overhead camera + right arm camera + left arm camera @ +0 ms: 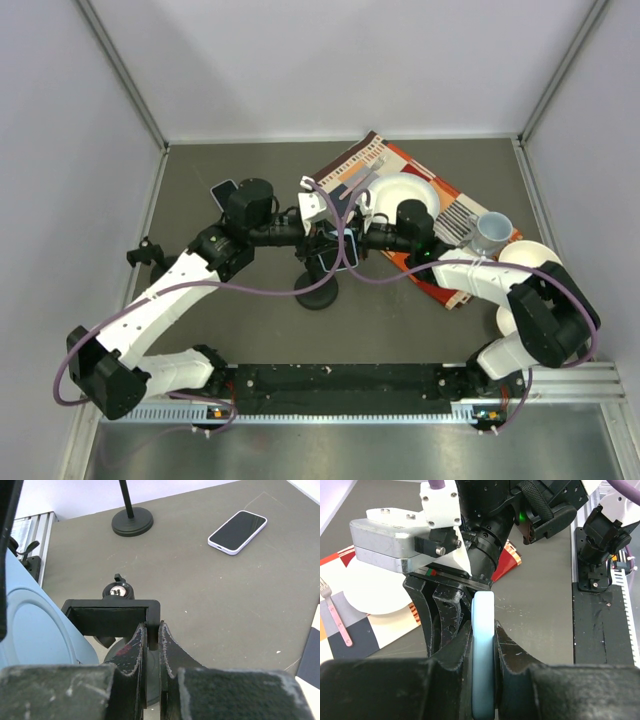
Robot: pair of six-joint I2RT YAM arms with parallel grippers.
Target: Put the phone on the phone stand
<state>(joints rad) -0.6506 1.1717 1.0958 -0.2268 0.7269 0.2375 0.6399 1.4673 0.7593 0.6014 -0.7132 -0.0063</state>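
Observation:
My left gripper [483,626] is shut on a light blue phone [483,611], held edge-on between both fingers. In the top view the left gripper [312,238] holds the phone [324,262] just above the phone stand's round black base [318,293]. My right gripper [152,626] is shut on the right wall of the stand's black rectangular cradle [111,616], whose ball joint [118,590] shows behind it. The phone's blue back [37,630] is just left of the cradle. In the top view the right gripper [354,240] meets the left one over the stand.
A second phone [224,190] with a white case lies screen-up at the far left, also in the right wrist view [237,531]. Another black round base with a rod [132,521] stands beyond. A patterned placemat [375,160] carries a white plate [405,188], a cup [492,232] and a fork [337,622].

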